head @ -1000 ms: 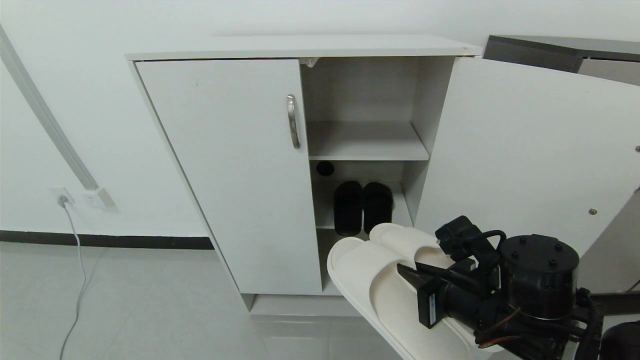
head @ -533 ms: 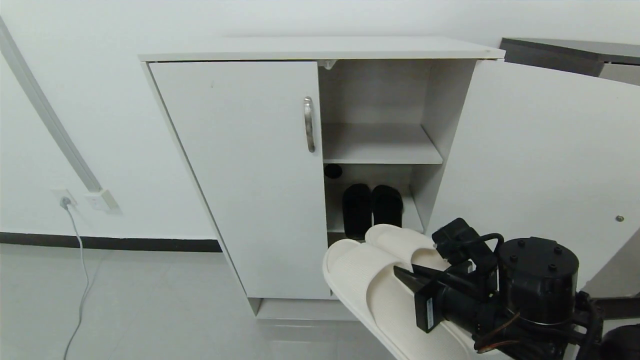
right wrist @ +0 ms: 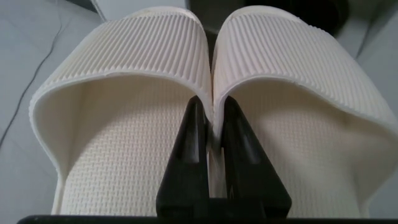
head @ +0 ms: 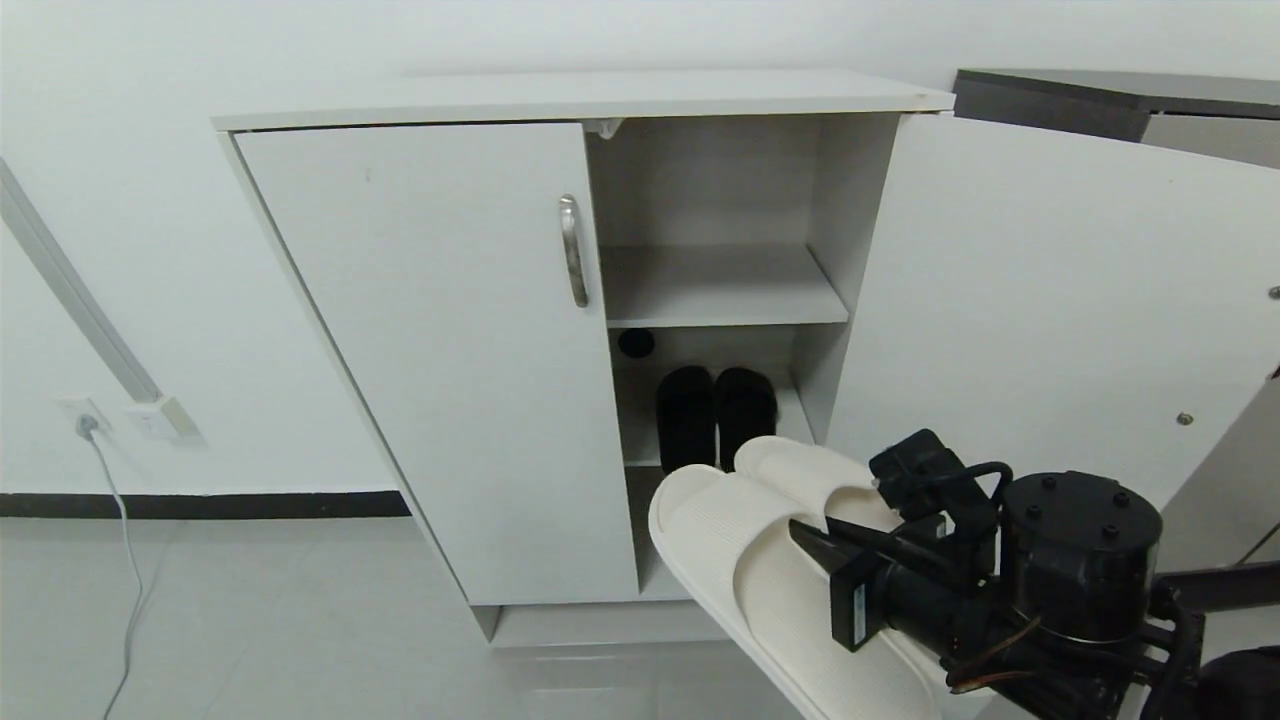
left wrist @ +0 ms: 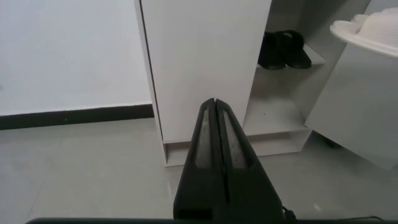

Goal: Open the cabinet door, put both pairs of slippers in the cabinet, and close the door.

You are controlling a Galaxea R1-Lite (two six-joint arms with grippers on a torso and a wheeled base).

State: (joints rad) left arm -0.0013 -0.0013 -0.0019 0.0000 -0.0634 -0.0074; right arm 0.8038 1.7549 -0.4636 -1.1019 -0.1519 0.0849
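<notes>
White slippers sit pinched in my right fingers, toes aimed at the open cabinet, where black slippers already lie inside; the white heels are cut off from my view. Left wrist: left fingers pressed shut, empty, parked clear. Right wrist: both inner edges are clamped, so the pair travels as one.

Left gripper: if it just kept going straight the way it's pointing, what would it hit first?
Most likely the closed left door, low down; the shut left gripper aims at it, though depth is hard to judge.
</notes>
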